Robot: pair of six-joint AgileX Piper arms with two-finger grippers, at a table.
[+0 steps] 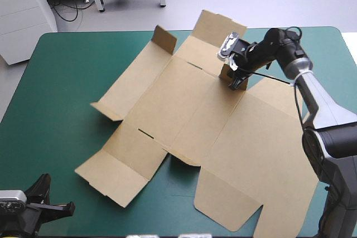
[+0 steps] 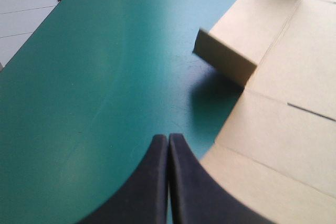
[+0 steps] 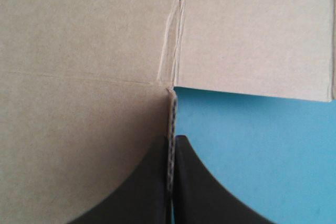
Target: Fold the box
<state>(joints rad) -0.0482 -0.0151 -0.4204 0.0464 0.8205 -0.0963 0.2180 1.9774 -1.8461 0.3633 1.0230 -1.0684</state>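
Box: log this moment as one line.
box: mostly flat, small flaps raised | right gripper: shut on a box flap edge | left gripper: shut, empty, off the box

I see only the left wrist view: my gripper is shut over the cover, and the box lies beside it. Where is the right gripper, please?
Observer: In the high view the right gripper is over the far part of the box, away from yours.
Operator: Does it hold something?
Observer: Yes. The right wrist view shows it shut on the box, with a thin upright board edge in its grip.
Operator: Is the box already a tray?
Observer: No. From above it lies spread out and mostly flat, with only a few small flaps raised.
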